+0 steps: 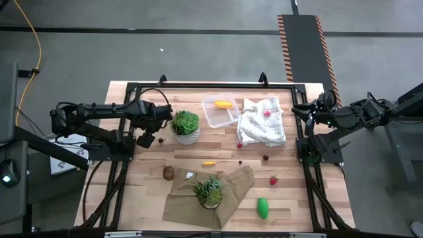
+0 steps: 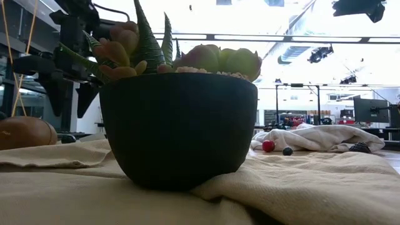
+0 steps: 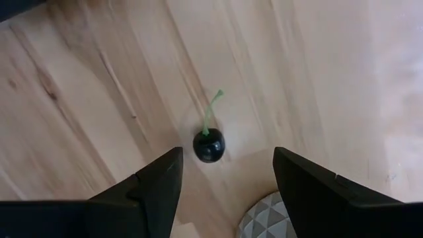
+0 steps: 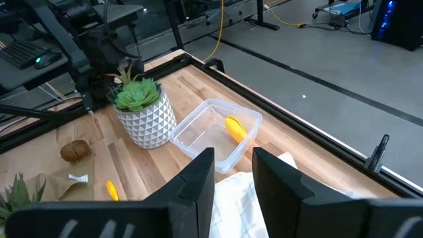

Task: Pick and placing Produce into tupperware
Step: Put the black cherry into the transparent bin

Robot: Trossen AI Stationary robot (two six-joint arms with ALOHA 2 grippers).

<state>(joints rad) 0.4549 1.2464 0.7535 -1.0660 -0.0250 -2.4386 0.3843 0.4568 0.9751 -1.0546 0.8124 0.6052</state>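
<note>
My left gripper (image 1: pixel 147 137) (image 3: pixel 225 162) points down, open, over a tiny dark cherry with a green stem (image 3: pixel 209 145). The cherry lies on the wood beside the white pot's plant (image 1: pixel 185 125), between my fingers and apart from both. The clear tupperware (image 1: pixel 220 111) (image 4: pixel 215 132) holds one yellow piece (image 1: pixel 223 104). Loose produce on the table: a yellow piece (image 1: pixel 209 162), a brown ball (image 1: pixel 168 172), a red berry (image 1: pixel 273 180), a green piece (image 1: pixel 263 207). My right gripper (image 4: pixel 233 172) waits high at the right edge, narrowly open and holding nothing.
A white cloth (image 1: pixel 261 121) with a red berry (image 1: pixel 267 113) on it lies right of the tupperware. A dark pot with a succulent (image 1: pixel 210 192) (image 2: pixel 178 131) stands on a tan cloth (image 1: pixel 228 192) near the front. Small berries (image 1: pixel 239 145) lie mid-table.
</note>
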